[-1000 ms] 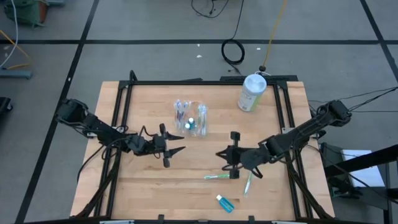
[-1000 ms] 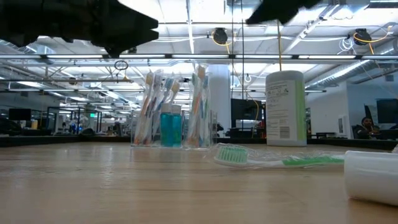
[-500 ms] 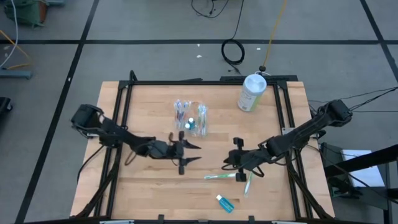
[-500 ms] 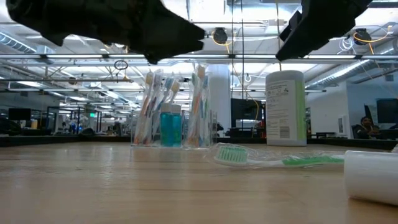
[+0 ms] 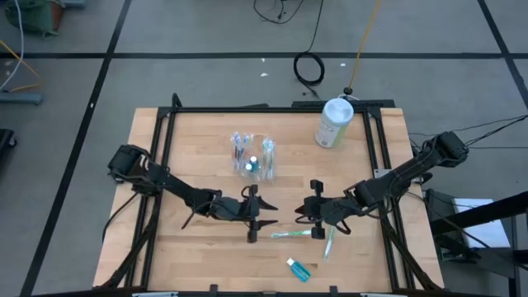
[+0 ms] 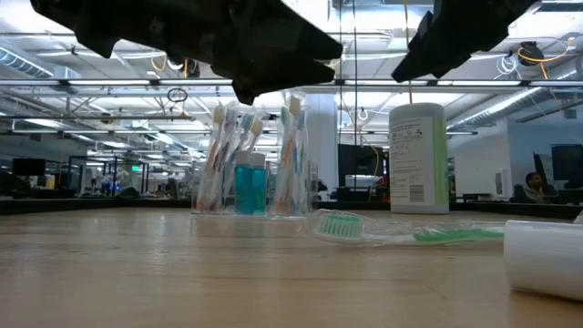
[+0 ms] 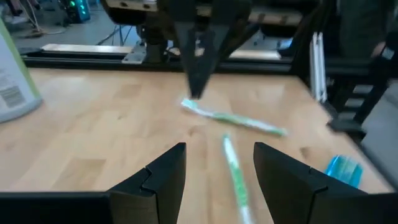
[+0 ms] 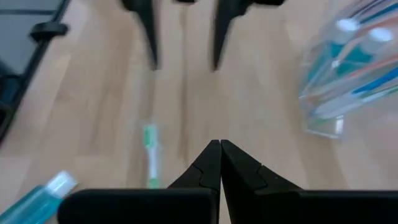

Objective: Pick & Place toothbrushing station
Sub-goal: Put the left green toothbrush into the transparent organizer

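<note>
High view: the toothbrushing station [image 5: 253, 156], a clear plastic holder nearly see-through against the pale wood table [image 5: 190, 140], stands toward the table's far side, left of centre. Toothbrushes stand upright in its slots beside two small blue bottles. A tall white-and-green canister [image 5: 333, 122] stands at the far right. Nearer the front lie two green toothbrushes [image 5: 290, 234] and a small blue tube [image 5: 299, 270]. The left gripper [image 5: 262, 222] reaches toward the table's middle, jaws spread and empty; the right gripper [image 5: 303, 211] faces it, jaws clenched on nothing.

Low view: the holder [image 6: 252, 163] shows ribbed, glassy walls; brushes with coloured handles lean inside around the two teal bottles [image 6: 250, 186]. The cylindrical canister [image 6: 418, 158] carries a printed label. One green-bristled brush [image 6: 401, 232] lies flat on the wood.

Left wrist view: its dark fingers [image 7: 165, 176] stand apart above the grain, with the green brushes [image 7: 234, 119] lying ahead and the other arm's pinched tips beyond.

Right wrist view: its fingers [image 8: 211, 163] meet in a closed point; the holder [image 8: 351, 71] sits off to one side, blue and orange handles blurred within.
</note>
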